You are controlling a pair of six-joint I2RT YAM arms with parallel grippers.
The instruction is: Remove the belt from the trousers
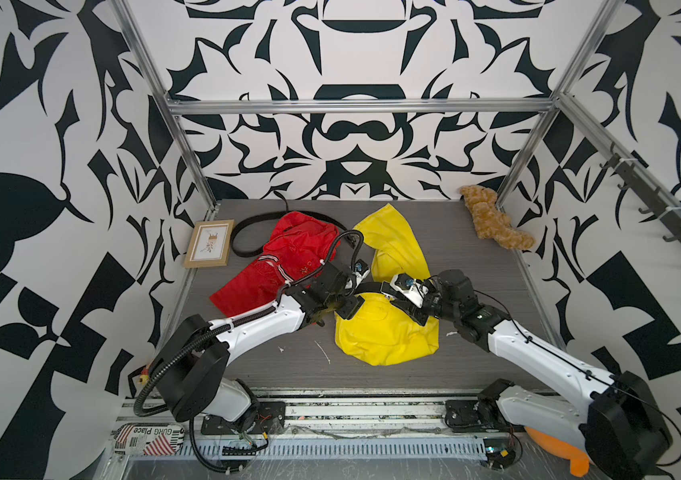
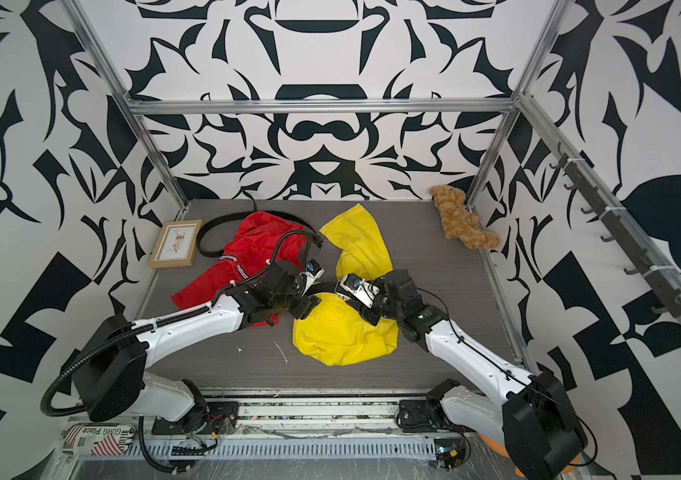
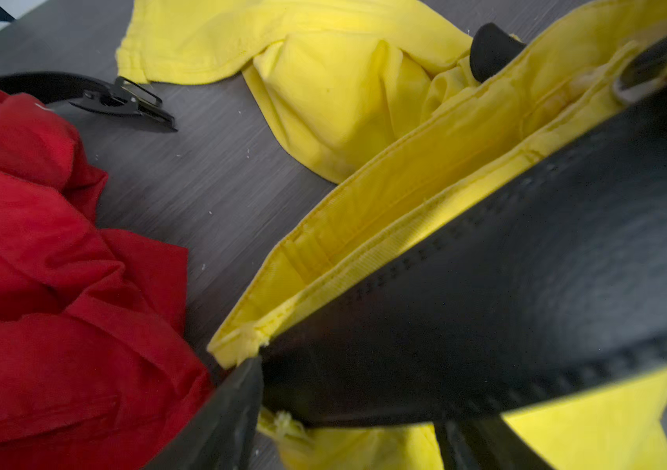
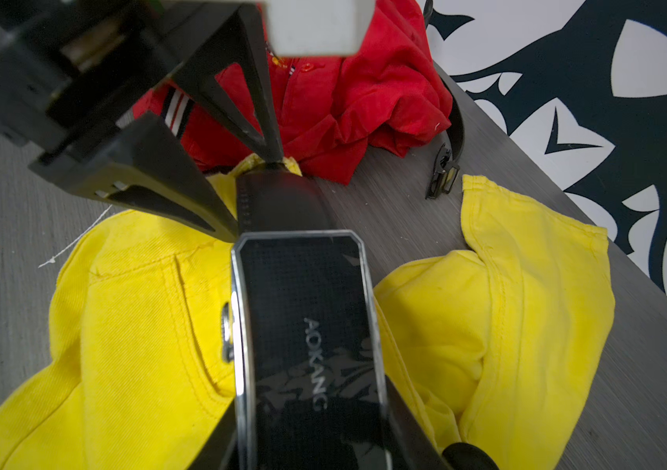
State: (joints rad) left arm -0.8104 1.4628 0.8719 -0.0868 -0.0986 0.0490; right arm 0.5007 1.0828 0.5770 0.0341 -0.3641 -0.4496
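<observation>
Belt (image 4: 283, 203) lies along the yellow trousers' (image 4: 140, 325) waistband between the two end effectors: the right end effector (image 4: 311, 392) pinches its buckle (image 4: 307, 309), while the left end effector (image 4: 256, 199) has its jaws spread either side of the strap's far end. A red shirt lies crumpled on the table (image 4: 6, 203) just beyond the left end effector, a second belt (image 4: 456, 134) beside it.

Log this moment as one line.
left tool: open, astride belt | right tool: shut on buckle | belt: along waistband of yellow trousers | second belt: by red shirt
</observation>
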